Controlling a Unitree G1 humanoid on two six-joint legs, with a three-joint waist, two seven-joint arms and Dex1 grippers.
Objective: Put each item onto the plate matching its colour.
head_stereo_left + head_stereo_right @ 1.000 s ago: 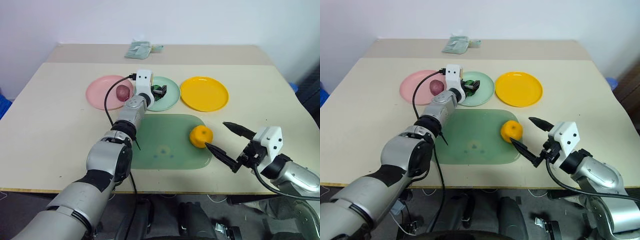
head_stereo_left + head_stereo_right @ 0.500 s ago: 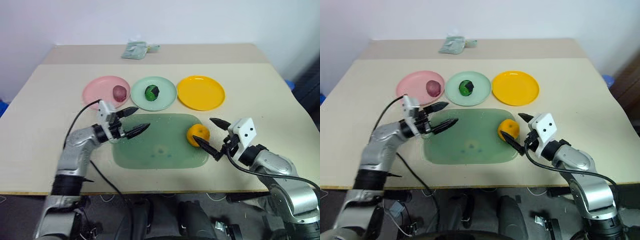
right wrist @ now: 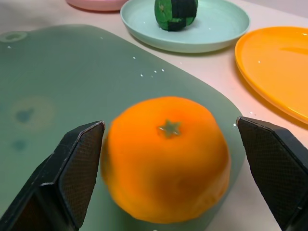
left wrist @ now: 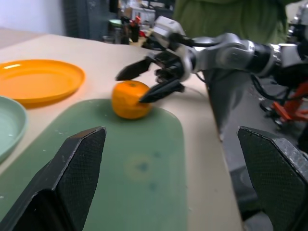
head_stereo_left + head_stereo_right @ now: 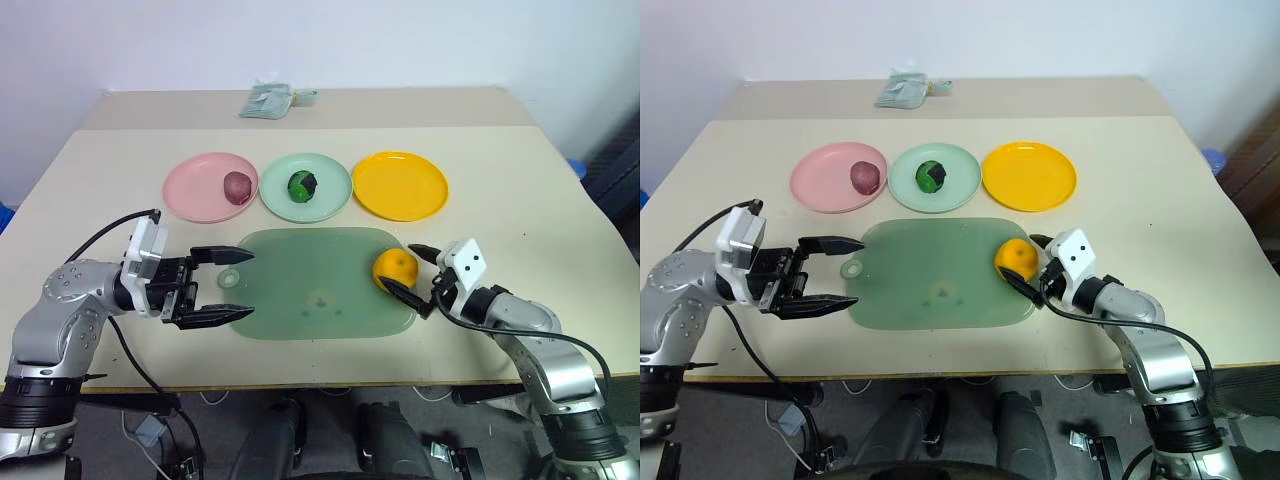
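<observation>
Left arm has pulled back from the plates to the table's left side since a second ago; green ball it was over now sits free on its plate. Right arm has pushed in toward the tangerine.

Left gripper (image 5: 222, 285) hovers at the left edge of the translucent green board (image 5: 300, 300), pointing across it toward the right, fingers wide apart, nothing between them. Right gripper (image 5: 408, 272) has its two black fingers spread, one on each side of the orange tangerine (image 5: 395, 268); can't tell whether the tips touch it, not clamped. Tangerine rests on the board's right end, near the corner, stem side up in the right wrist view.

Maroon-red fruit (image 5: 237, 186) lies on the pink plate (image 5: 190, 190). Dark green ball (image 5: 302, 185) with black patches lies on the mint green plate (image 5: 330, 195). Yellow-orange plate (image 5: 400, 185) is bare, just beyond the tangerine. Three plates in a row behind the board.

Crumpled greenish packet (image 5: 266, 100) at the far edge of the beige table (image 5: 520, 200).
</observation>
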